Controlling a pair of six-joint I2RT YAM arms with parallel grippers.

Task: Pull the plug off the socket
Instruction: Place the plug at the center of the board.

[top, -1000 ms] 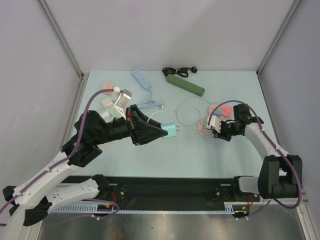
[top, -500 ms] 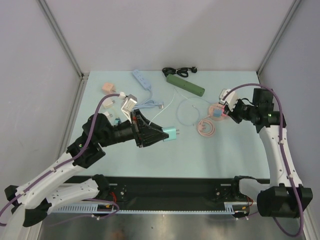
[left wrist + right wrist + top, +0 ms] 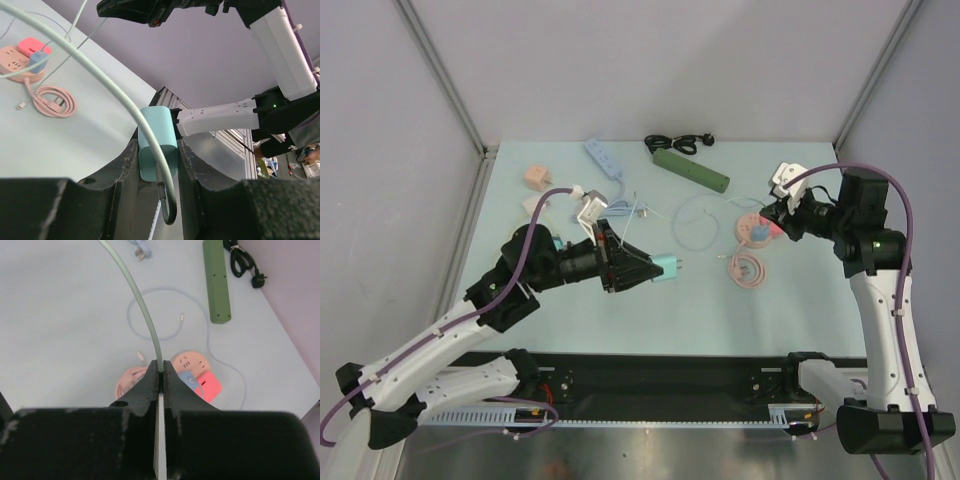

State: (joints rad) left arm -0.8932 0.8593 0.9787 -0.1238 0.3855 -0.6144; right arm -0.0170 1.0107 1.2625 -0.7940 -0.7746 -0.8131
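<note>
My left gripper [image 3: 655, 270] is shut on a teal plug adapter [image 3: 667, 266] and holds it above the table with its prongs pointing right. In the left wrist view the adapter [image 3: 156, 130] sits between the fingers [image 3: 125, 165]. A pale green cable [image 3: 100, 75] runs out of its rear. My right gripper [image 3: 768, 212] is raised at the right and is shut on that cable [image 3: 140, 305]. Below it lies a round pink socket [image 3: 755, 230] with a blue plug [image 3: 187, 380] and a red plug [image 3: 207, 385] in it.
The pink socket's coiled cord [image 3: 748, 268] lies in front of it. A green power strip [image 3: 692, 171] with a black cord and a light blue power strip [image 3: 603, 156] lie at the back. A pink adapter [image 3: 534, 176] is at the back left. A thin pale blue cable loop [image 3: 695, 225] lies mid-table.
My right arm has risen and swung right and back with the cable pinched in it. The pink socket and its cord shifted right. My left gripper moved slightly right with the teal adapter.
</note>
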